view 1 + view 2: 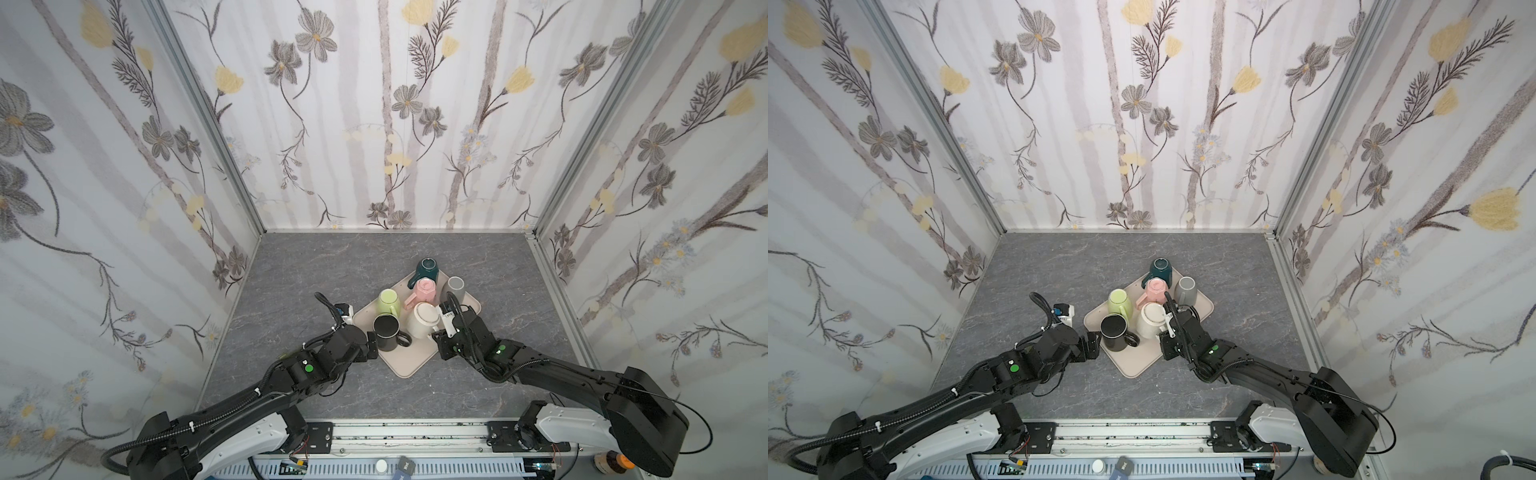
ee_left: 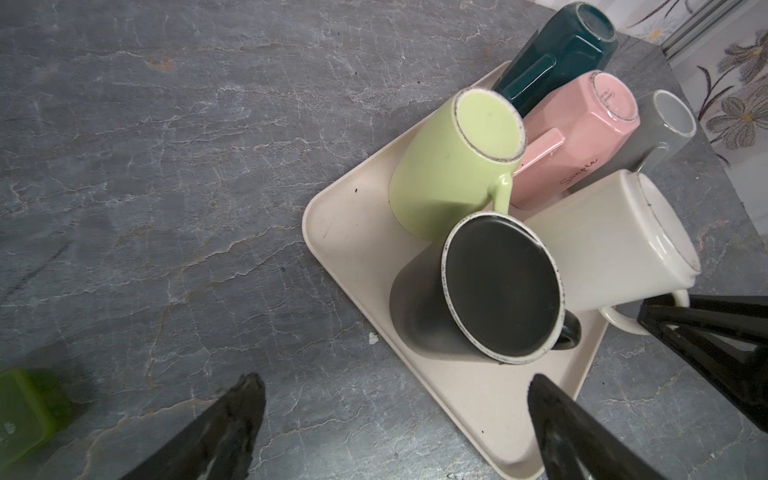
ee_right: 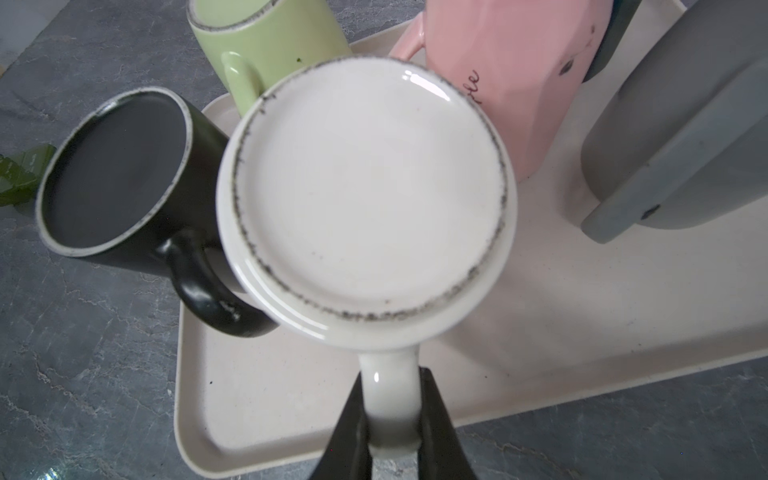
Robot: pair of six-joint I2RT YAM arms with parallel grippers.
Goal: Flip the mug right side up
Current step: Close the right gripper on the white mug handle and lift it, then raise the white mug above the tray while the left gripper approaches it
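Left jaws: spread wide and empty, just beside the tray (image 1: 409,365), at its left edge, over the desk (image 1: 291,270).
Black mug (image 1: 386,330): base up on the tray, nearest those jaws.
Green mug (image 1: 388,301): base up, behind the black mug.
White mug (image 1: 424,319): base up on the tray, just right of the black mug, its handle (image 3: 390,399) toward your right arm (image 1: 540,370).
Right jaws: pinched shut on the white mug's handle.

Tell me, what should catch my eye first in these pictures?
A cluster of colourful mugs crowds a beige tray in the middle of the grey table. The right arm's fingers pinch the handle of the white mug, which stands bottom up, while the left arm's fingers hang wide open beside the black mug.
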